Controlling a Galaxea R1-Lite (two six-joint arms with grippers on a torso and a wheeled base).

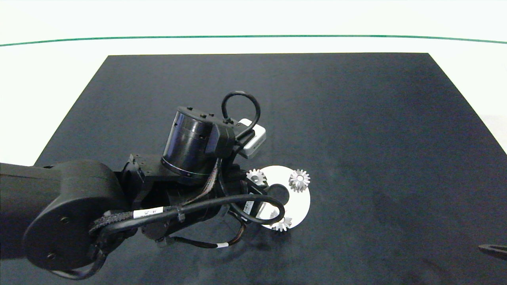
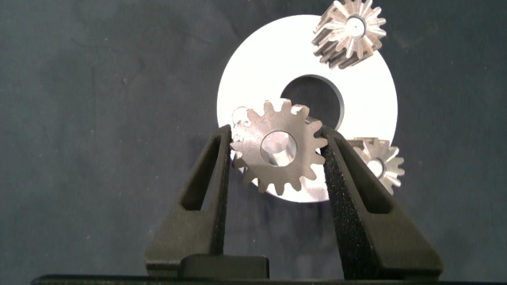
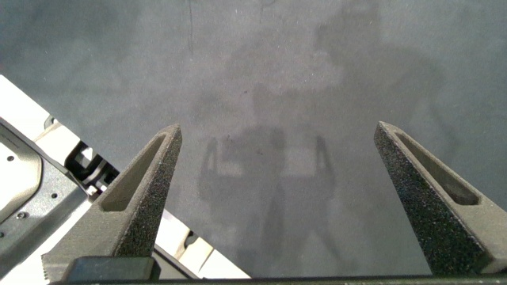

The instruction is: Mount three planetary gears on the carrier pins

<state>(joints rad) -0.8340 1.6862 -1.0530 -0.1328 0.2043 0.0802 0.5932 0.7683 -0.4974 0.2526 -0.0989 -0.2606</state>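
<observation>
My left gripper (image 2: 277, 136) is shut on one planetary gear (image 2: 279, 148), its two fingers pressing the teeth on opposite sides. The gear hangs flat over the white disc's (image 2: 261, 63) edge, beside the big centre hole; in the head view it shows at the disc's left rim (image 1: 256, 176). Two more gears (image 2: 348, 32) (image 2: 380, 162) sit on the disc, each with a white pin end showing in its centre hole. The third pin is not clearly visible under the held gear. My right gripper (image 3: 279, 133) is open over bare mat, far off at the table's right front corner (image 1: 493, 250).
A black mat (image 1: 356, 118) covers the table, with white surface around it and a green line (image 1: 253, 36) at the far side. The left arm's wrist and cables (image 1: 198, 142) cover the disc's left side. A white frame edge (image 3: 32, 158) shows beside the right gripper.
</observation>
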